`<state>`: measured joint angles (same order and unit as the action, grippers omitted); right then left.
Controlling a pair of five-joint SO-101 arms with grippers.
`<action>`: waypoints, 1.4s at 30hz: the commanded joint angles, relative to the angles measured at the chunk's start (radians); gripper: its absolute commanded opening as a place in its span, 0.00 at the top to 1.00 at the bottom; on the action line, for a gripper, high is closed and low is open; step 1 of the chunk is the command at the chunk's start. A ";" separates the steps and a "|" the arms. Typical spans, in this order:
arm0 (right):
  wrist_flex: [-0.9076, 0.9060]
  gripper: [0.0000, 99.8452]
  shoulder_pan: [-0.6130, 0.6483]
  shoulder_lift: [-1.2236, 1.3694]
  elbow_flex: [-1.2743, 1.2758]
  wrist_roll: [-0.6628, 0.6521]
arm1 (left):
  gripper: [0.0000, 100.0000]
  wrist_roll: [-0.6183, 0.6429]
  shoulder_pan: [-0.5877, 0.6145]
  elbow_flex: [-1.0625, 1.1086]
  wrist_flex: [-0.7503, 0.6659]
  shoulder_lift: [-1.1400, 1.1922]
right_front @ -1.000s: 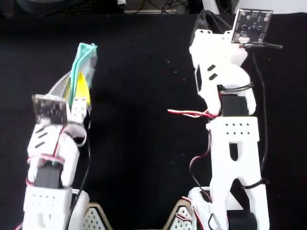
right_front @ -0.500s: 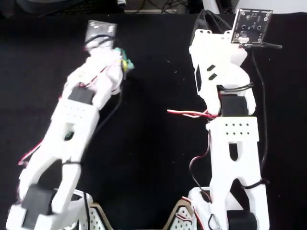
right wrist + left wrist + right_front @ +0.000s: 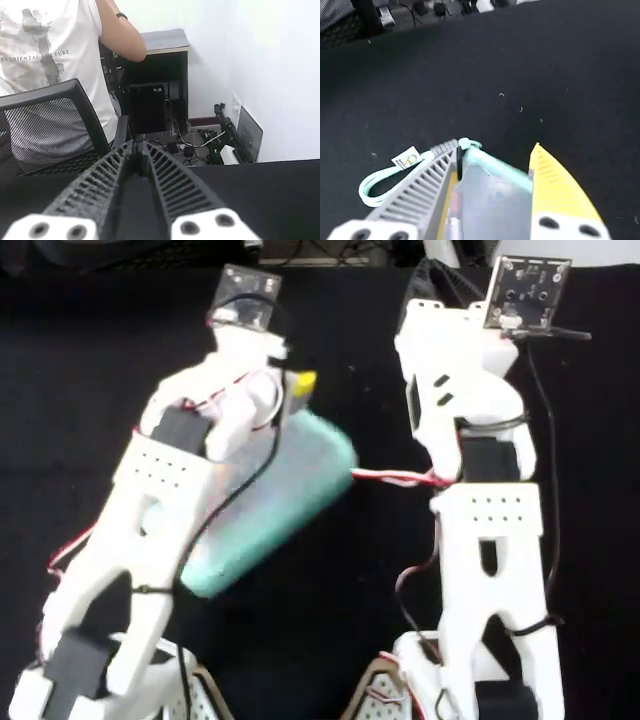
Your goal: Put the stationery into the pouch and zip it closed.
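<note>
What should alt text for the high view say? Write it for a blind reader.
The left gripper is opening at one end of a mint-green pouch, which slants back beside its arm over a black table. The right arm stands folded alongside.

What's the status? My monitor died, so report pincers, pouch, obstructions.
Left pincer opening at the mint-green fabric pouch, over the black table. Right pincer shut, empty, raised. Red-and-white cable beside the pouch's end.
</note>
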<state>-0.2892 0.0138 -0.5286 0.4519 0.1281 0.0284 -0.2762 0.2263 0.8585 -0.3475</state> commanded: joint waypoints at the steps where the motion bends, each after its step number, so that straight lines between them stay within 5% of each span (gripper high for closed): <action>1: 0.023 0.99 -0.012 -0.002 -0.038 0.009 | 0.76 0.008 0.015 -0.064 0.034 -0.135; 7: 0.023 0.99 -0.012 -0.002 -0.038 0.009 | 0.78 0.006 0.087 0.036 0.196 -0.379; 12: 0.021 0.99 -0.011 -0.002 -0.038 0.009 | 0.98 0.006 0.352 0.306 0.232 -0.580; 18: 0.018 0.99 -0.006 -0.002 -0.033 0.009 | 0.95 0.006 0.599 0.707 0.183 -0.853; 29: 0.017 0.99 -0.008 -0.002 -0.028 0.009 | 0.95 -0.242 0.621 1.254 0.147 -1.478; 42: 0.020 0.99 -0.005 -0.002 -0.035 0.009 | 0.95 -0.249 0.628 1.471 0.218 -1.467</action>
<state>-0.2892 0.0153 -0.5286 0.4519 0.1281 -0.2171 0.3376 1.6809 1.0334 -1.7960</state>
